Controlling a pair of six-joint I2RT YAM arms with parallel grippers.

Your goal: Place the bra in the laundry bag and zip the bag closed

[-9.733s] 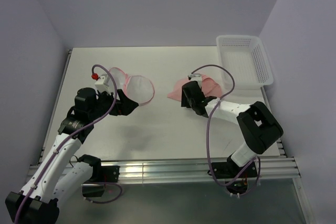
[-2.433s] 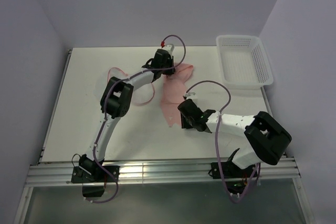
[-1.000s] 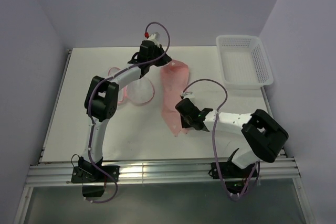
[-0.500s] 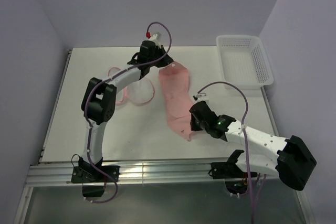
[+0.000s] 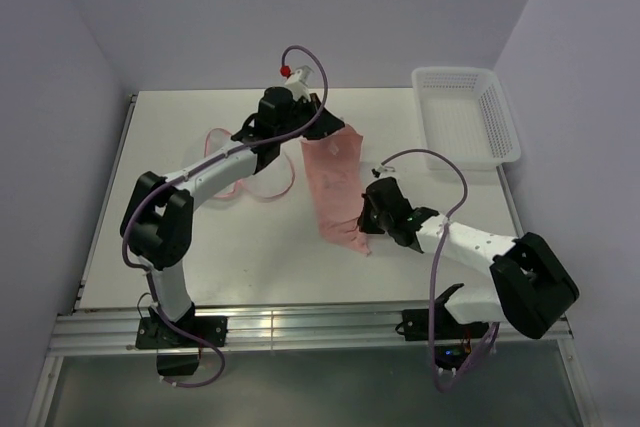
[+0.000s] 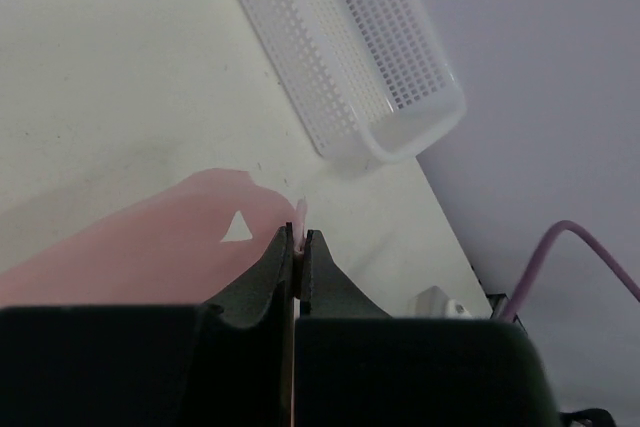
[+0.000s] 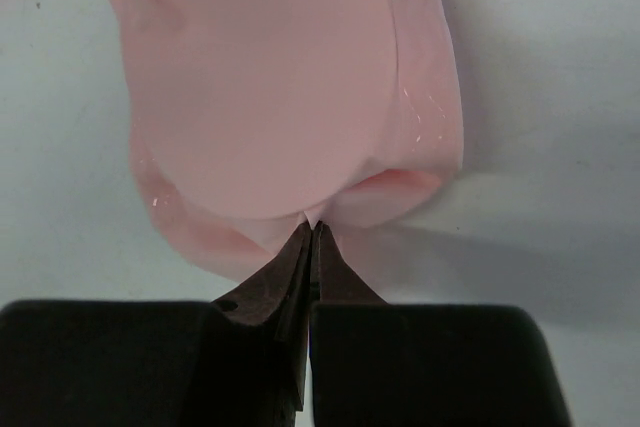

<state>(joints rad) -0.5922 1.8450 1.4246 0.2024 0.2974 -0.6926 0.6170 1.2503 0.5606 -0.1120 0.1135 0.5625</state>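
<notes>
The bra (image 5: 335, 182), a light-pink garment, hangs stretched in a long strip between my two grippers over the middle of the table. My left gripper (image 5: 333, 130) is shut on its far top edge; in the left wrist view a thin pink edge (image 6: 299, 215) sticks out between the closed jaws of that gripper (image 6: 298, 239). My right gripper (image 5: 366, 222) is shut on the near lower end, and in the right wrist view the bra (image 7: 270, 97) spreads out beyond that gripper (image 7: 313, 227). The laundry bag (image 5: 270, 177), a translucent mesh pouch with a pink rim, lies left of the bra, partly hidden by my left arm.
A white lattice basket (image 5: 466, 117) stands at the far right corner, also in the left wrist view as the basket (image 6: 350, 47). My left arm reaches diagonally across the laundry bag. Purple walls close the table's back and sides.
The left gripper has moved a little right and nearer with the bra's top edge. The right gripper has shifted right with the lower end, and its arm has swung outward. The bra stays stretched between them.
</notes>
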